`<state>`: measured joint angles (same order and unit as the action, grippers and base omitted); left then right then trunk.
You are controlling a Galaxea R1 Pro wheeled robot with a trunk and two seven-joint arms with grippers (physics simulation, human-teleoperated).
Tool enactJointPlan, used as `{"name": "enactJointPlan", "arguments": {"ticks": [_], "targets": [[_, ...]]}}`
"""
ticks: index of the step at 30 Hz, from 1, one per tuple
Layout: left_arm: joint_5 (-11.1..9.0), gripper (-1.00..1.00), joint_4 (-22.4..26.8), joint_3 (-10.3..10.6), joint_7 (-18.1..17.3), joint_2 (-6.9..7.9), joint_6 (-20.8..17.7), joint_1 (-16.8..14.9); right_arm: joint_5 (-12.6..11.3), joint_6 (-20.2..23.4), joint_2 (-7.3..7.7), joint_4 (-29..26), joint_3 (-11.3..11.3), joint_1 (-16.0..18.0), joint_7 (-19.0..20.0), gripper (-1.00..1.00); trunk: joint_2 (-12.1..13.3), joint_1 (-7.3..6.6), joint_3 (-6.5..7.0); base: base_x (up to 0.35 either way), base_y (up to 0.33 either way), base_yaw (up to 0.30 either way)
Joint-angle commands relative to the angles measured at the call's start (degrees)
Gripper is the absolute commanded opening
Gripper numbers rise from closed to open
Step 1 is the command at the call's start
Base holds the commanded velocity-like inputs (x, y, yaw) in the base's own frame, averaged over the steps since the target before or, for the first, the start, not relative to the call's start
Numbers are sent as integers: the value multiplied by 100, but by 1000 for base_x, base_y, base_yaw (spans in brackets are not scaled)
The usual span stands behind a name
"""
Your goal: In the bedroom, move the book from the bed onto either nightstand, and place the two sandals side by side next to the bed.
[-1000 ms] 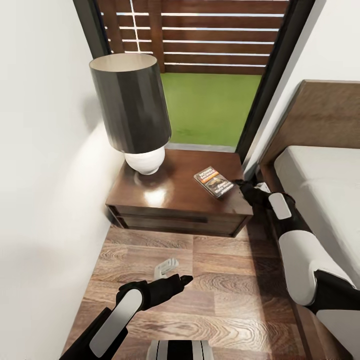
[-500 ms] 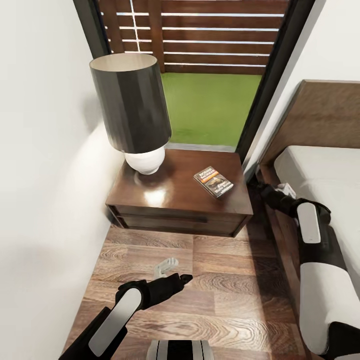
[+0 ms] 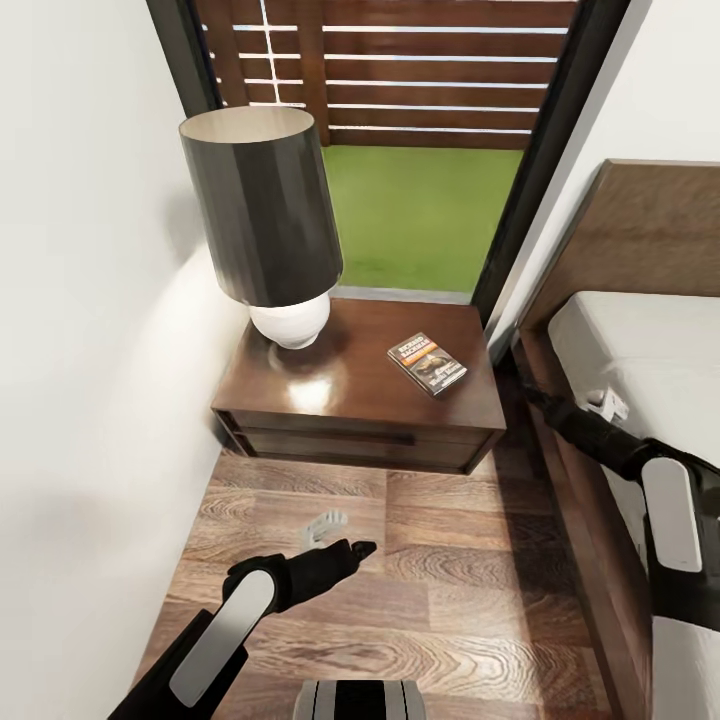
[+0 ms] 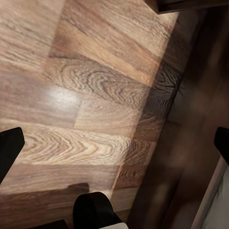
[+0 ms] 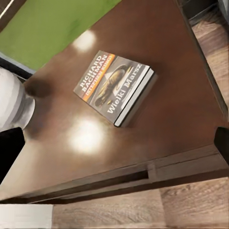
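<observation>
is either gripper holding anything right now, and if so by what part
Nothing is held. The book lies flat on the nightstand, apart from both grippers. The right gripper and left gripper are open and empty.

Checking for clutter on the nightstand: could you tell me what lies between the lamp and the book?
Nothing: bare nightstand top separates lamp and book, in the head view.
</observation>
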<state>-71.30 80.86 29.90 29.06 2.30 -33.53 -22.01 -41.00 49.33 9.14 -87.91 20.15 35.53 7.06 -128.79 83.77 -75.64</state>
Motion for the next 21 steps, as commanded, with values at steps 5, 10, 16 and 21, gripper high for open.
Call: {"name": "enactJointPlan", "arguments": {"ticks": [5,10,16,21], "targets": [[-85,100,15,-17,66,6,7,2,58,54,204,-225,0,-382,777,100,-2,-1,-3,0,0,0],[-109,100,21,-31,69,6,-1,8,74,69,390,-308,-43,-564,1203,100,-2,-1,-3,0,0,0],[-137,100,51,-38,68,4,-8,17,105,175,648,-396,-334,-1028,1666,100,-2,-1,-3,0,0,0],[-148,100,157,-30,58,6,-13,58,120,235,759,-428,-519,-1434,1829,100,-2,-1,-3,0,0,0]]}}
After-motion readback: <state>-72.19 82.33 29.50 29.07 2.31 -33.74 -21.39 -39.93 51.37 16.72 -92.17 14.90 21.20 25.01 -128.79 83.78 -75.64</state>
